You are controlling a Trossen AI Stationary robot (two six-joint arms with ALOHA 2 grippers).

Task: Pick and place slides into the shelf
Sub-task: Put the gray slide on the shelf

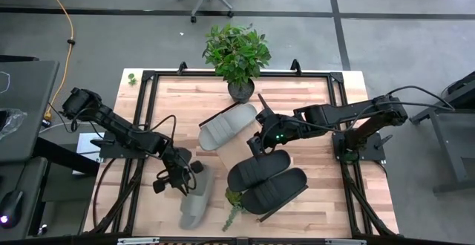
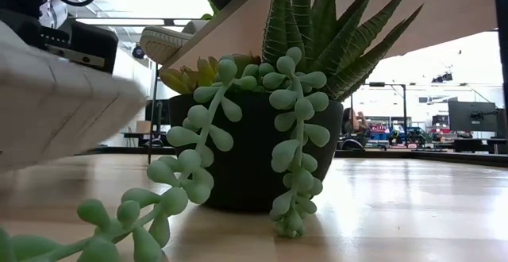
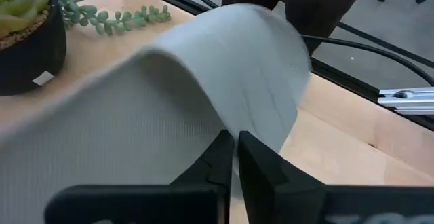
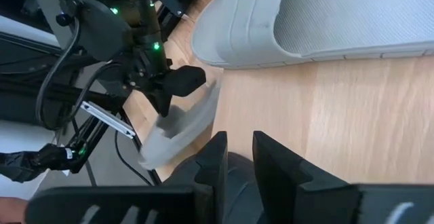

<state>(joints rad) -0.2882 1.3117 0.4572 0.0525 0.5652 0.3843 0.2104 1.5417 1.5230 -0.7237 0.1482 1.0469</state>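
Progress approx. three quarters: raised wooden shelf in view, 3 of 4 slides on it. Left hand (image 1: 180, 172) clamped on strap of light grey slide (image 1: 194, 200); right hand (image 1: 260, 142) nips matte black slide (image 1: 258, 171). Placing last one left.

Slatted wooden tabletop (image 1: 312, 96) centre frame, potted plant (image 1: 237, 56) at top edge, two grey slides (image 1: 226, 126), two black slides (image 1: 267, 180), small succulent pot (image 1: 233, 198) lower centre

Succulent pot (image 1: 233, 196) beside black slides (image 1: 267, 182)
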